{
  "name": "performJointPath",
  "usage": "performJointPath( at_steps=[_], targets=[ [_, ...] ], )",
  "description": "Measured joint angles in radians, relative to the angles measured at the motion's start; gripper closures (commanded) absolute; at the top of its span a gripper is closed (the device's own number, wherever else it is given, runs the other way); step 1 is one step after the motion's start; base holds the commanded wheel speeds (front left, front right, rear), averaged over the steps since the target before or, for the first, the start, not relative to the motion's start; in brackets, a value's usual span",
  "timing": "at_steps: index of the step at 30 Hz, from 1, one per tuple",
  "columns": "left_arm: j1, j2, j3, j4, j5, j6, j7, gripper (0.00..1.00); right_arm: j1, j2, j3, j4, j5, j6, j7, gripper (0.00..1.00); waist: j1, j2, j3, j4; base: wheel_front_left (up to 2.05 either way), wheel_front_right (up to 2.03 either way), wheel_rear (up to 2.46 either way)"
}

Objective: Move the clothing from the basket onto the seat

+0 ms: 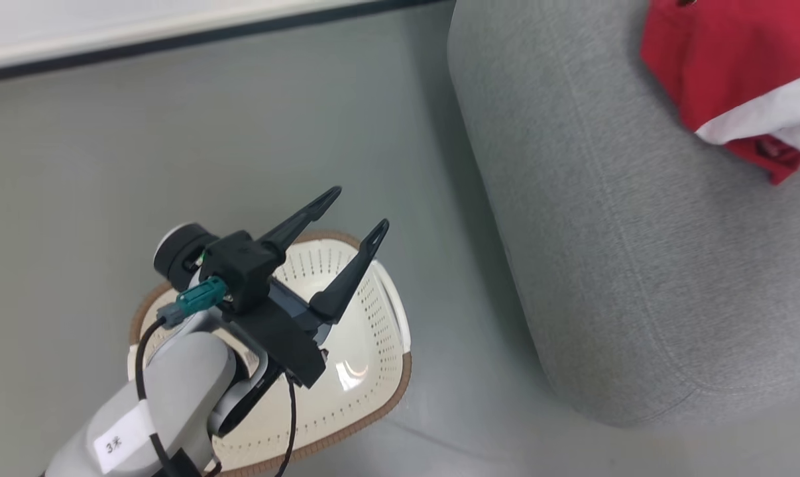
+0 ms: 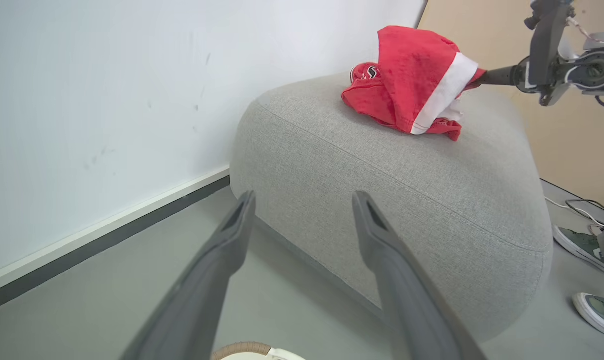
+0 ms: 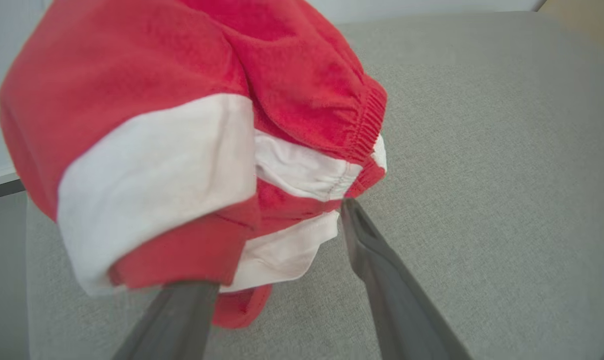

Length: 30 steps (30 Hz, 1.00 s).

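The red and white clothing (image 1: 724, 59) lies bunched on top of the grey seat (image 1: 605, 232). In the right wrist view the clothing (image 3: 156, 125) covers my left fingertip and touches the right one. My right gripper (image 3: 281, 225) is open, its fingers spread wide on the seat (image 3: 482, 125). The left wrist view shows that gripper (image 2: 482, 76) reaching into the clothing (image 2: 407, 75) from the right. My left gripper (image 1: 360, 209) is open and holds nothing above the cream basket (image 1: 366, 318), whose visible floor is bare. Its fingers (image 2: 304, 196) point toward the seat (image 2: 382, 190), with the basket rim (image 2: 246, 350) just below.
A white wall with a dark baseboard (image 1: 174, 40) runs behind the basket and seat. Grey floor (image 1: 453, 265) separates the basket from the seat. A person's shoes (image 2: 589, 247) stand at the seat's far side, near cables (image 2: 582, 207) and a tan panel (image 2: 572, 140).
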Motion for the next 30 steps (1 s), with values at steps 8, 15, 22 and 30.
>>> performJointPath(
  at_steps=[8,15,22,30],
  targets=[
    [0.056,-0.013,0.022,0.047,-0.043,0.008,-0.026,0.00,0.098,-0.017,0.022,-0.007,0.015,0.007,0.029,0.00,-0.0001,0.0000,-0.106,-0.014,0.00,0.00,0.00],
    [0.123,-0.046,0.035,0.079,-0.062,0.019,-0.044,0.00,0.234,-0.065,0.066,-0.136,0.057,0.007,-0.003,0.00,-0.0002,-0.0001,-0.217,-0.016,0.00,0.00,0.00],
    [0.198,-0.049,0.066,0.086,-0.093,0.048,-0.052,0.00,0.376,-0.068,0.110,-0.344,0.114,0.007,-0.071,0.00,-0.0002,-0.0001,-0.313,0.002,0.00,0.00,0.00],
    [0.278,-0.045,0.114,0.044,-0.108,0.099,-0.060,0.00,0.540,-0.086,0.115,-0.579,0.170,0.007,-0.139,0.00,-0.0002,-0.0002,-0.391,0.063,0.00,0.00,0.00]
  ],
)
